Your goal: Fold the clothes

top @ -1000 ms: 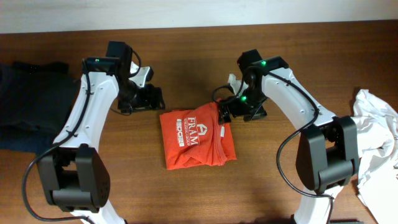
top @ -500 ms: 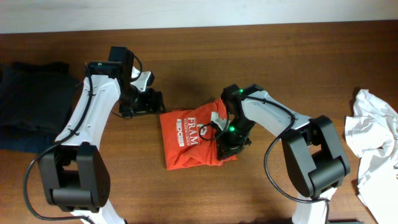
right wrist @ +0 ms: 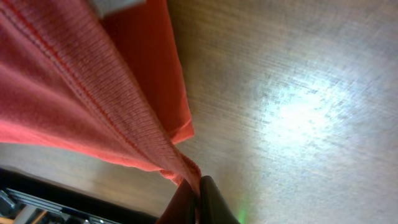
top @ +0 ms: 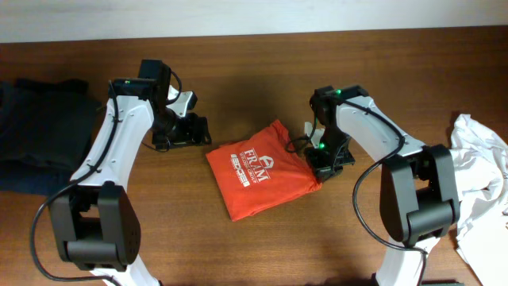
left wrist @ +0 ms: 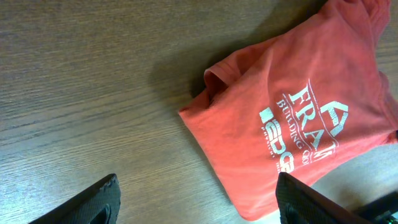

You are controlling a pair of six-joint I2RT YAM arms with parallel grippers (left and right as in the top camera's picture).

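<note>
White "FRAM" with smaller "BUILDING" on the red-orange T-shirt (left wrist: 249, 155)

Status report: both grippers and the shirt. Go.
Right gripper shut on red-orange T-shirt, right edge. Left gripper open, beside it, not touching. Dark clothes far left, white garment far right, neither in the way.

Overhead camera first: fixed high, staring straight down on the brown wooden table (top: 254, 71), with both arms and the red-orange T-shirt with white lettering (top: 266, 171) mid-frame. The left wrist camera hovers fairly close, looking down at the shirt's print, the left gripper (left wrist: 199, 202) fringing its bottom edge. The right wrist camera is pressed right in, almost skimming the wood, cloth filling its left side. All three views share that shirt and the tabletop beside it.
</note>
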